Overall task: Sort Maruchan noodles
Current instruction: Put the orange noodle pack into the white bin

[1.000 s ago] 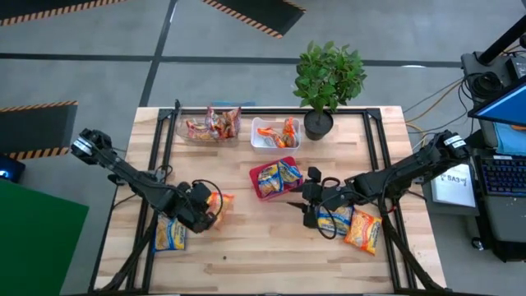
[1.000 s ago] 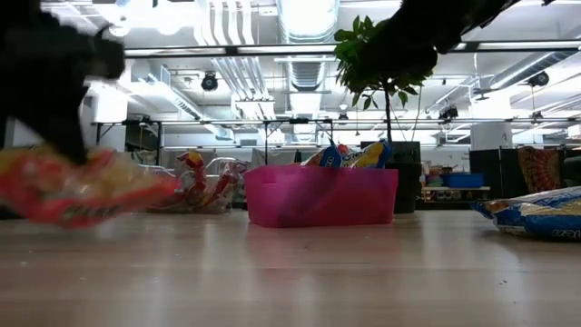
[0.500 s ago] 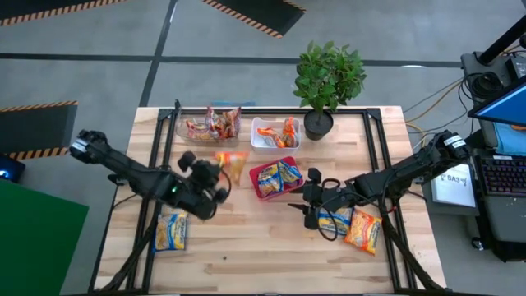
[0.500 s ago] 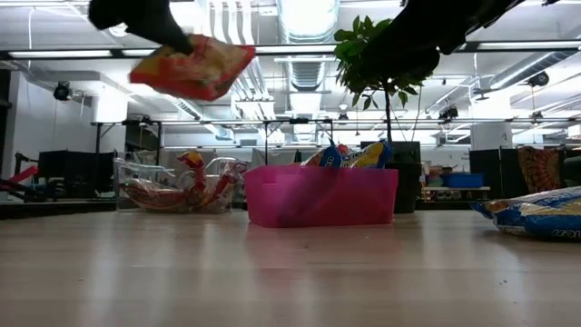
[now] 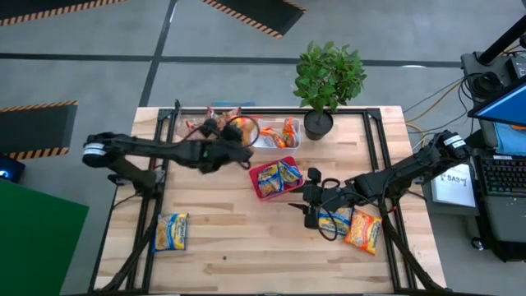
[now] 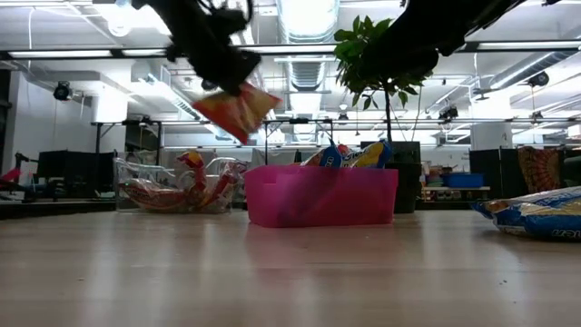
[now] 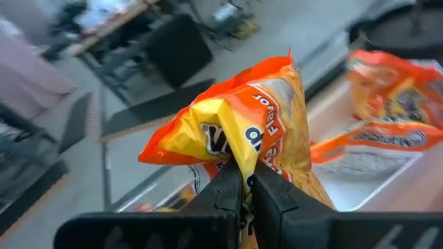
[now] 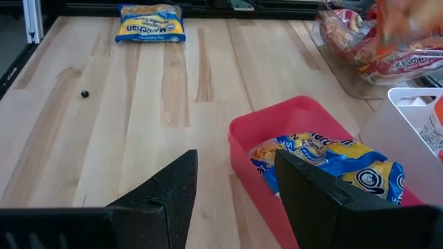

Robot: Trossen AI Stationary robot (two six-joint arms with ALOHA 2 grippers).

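Observation:
My left gripper point(image 5: 237, 141) is shut on an orange noodle packet point(image 5: 246, 129) and holds it in the air beside the white tray point(image 5: 265, 144), which has orange packets point(image 7: 387, 117) in it. The low view shows the packet point(image 6: 238, 109) high above the table. My right gripper point(image 5: 306, 207) is open and well above the table, near the red tray point(image 5: 261, 191). Behind it a blue-and-yellow packet point(image 5: 333, 220) and an orange packet point(image 5: 362, 232) lie flat. Another blue-and-yellow packet point(image 5: 170, 232) lies near the left edge. My left gripper pinches the orange packet between its two fingers at a crumpled fold point(image 7: 243, 160) in the wrapper's middle. The fingers point(image 7: 225, 190) come from the table's left side. The packet is lifted clear and sits tilted, hanging below the gripper point(image 6: 218, 56) in the low view.
A clear tray point(image 5: 191, 136) with reddish packets stands at the far left. The red tray holds blue-and-yellow packets point(image 8: 325, 159). A potted plant point(image 5: 327, 78) stands at the far edge beside the white tray. Bare wood lies in the middle and near parts of the table.
My left gripper has lifted the orange packet off the table from the near left area. It has carried it up, toward the far edge and to the right, up to the white tray. The right arm has kept still.

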